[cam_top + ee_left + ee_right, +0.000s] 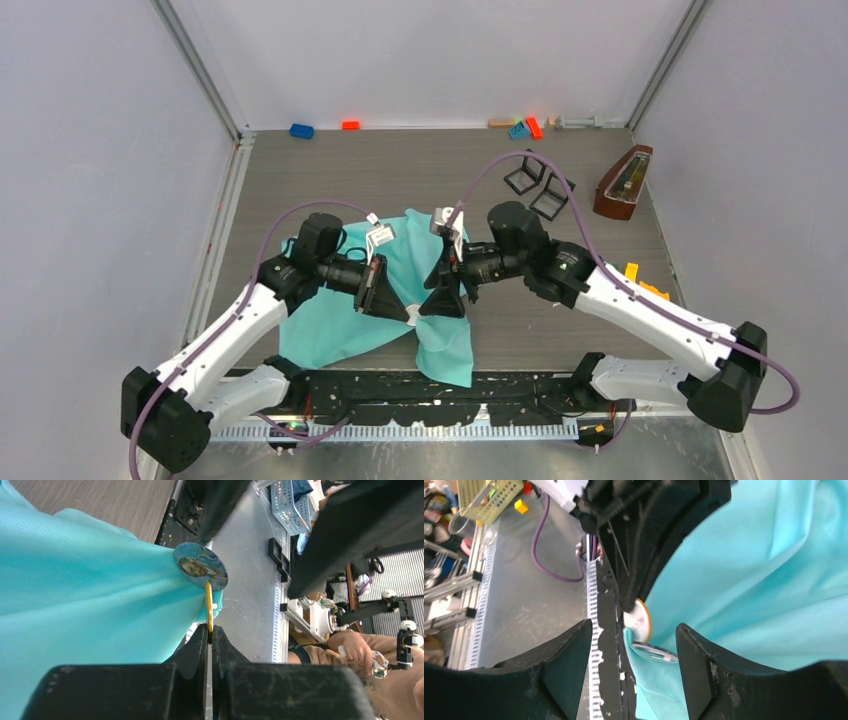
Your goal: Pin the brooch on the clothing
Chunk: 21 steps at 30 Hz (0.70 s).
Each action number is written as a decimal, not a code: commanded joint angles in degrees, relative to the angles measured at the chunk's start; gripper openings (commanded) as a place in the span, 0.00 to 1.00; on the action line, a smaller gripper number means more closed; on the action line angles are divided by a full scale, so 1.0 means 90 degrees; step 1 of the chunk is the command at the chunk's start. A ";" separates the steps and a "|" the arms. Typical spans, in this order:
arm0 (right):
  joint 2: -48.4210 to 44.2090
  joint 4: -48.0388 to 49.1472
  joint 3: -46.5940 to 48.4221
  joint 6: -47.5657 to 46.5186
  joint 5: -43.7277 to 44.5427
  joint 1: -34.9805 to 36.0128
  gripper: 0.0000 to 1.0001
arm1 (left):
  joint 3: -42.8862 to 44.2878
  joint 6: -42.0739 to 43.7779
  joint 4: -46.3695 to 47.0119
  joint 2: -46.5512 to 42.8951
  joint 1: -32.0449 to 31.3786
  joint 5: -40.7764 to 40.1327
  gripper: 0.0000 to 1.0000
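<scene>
Turquoise clothing (75, 580) bunches against the round portrait brooch (201, 566); the left gripper (210, 630) pinches a thin yellow disc (208, 602) beside it, and the right gripper (633, 626) gapes wide.

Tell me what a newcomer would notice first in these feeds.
The turquoise shirt lies near the table's front edge, with both arms meeting over it. In the left wrist view, a round brooch with a painted portrait sits at a raised fold of the shirt, and the left gripper is shut on a thin yellow-edged disc right beside it. The right gripper stands open around the same spot.
</scene>
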 commanded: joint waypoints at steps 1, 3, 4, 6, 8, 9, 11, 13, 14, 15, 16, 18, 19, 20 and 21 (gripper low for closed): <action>0.0331 -0.0410 0.0351 -0.0416 -0.1065 -0.0125 0.67 | 0.0237 0.0213 -0.0014 -0.0194 0.0003 0.0645 0.00; 0.0448 -0.0414 0.0370 -0.0457 -0.1344 -0.0137 0.67 | 0.0242 0.0194 0.0018 -0.0168 0.0003 0.0686 0.00; 0.0480 -0.0407 0.0374 -0.0478 -0.1419 -0.0146 0.67 | 0.0237 0.0193 0.0017 -0.0154 0.0003 0.0711 0.00; 0.0554 -0.0418 0.0377 -0.0502 -0.1565 -0.0169 0.67 | 0.0233 0.0184 0.0034 -0.0161 0.0003 0.0759 0.00; 0.0624 -0.0411 0.0362 -0.0516 -0.1720 -0.0198 0.66 | 0.0225 0.0160 0.0086 -0.0187 0.0003 0.0795 0.00; 0.0672 -0.0413 0.0359 -0.0517 -0.1861 -0.0203 0.65 | 0.0215 0.0134 0.0115 -0.0210 0.0003 0.0785 0.00; 0.0743 -0.0414 0.0358 -0.0513 -0.2071 -0.0216 0.64 | 0.0203 0.0105 0.0137 -0.0211 0.0008 0.0762 0.00; 0.0818 -0.0414 0.0351 -0.0492 -0.2175 -0.0218 0.64 | 0.0208 0.0105 0.0140 -0.0208 0.0003 0.0766 0.00; 0.0867 -0.0407 0.0345 -0.0478 -0.2187 -0.0218 0.64 | 0.0209 0.0105 0.0140 -0.0199 0.0003 0.0770 0.00; 0.0894 -0.0401 0.0333 -0.0469 -0.2188 -0.0218 0.64 | 0.0213 0.0105 0.0135 -0.0190 0.0003 0.0768 0.00; 0.0959 -0.0374 0.0321 -0.0447 -0.2191 -0.0220 0.64 | 0.0213 0.0105 0.0140 -0.0190 0.0009 0.0756 0.00; 0.1051 -0.0300 0.0283 -0.0367 -0.2194 -0.0218 0.63 | 0.0215 0.0105 0.0149 -0.0185 0.0003 0.0747 0.00; 0.1084 -0.0254 0.0244 -0.0335 -0.2196 -0.0218 0.62 | 0.0213 0.0105 0.0142 -0.0184 0.0003 0.0745 0.00; 0.1146 -0.0133 0.0198 -0.0250 -0.2217 -0.0211 0.62 | 0.0213 0.0105 0.0144 -0.0185 0.0003 0.0747 0.00; 0.1171 -0.0002 0.0170 -0.0151 -0.2227 -0.0216 0.60 | 0.0213 0.0105 0.0144 -0.0185 0.0003 0.0744 0.00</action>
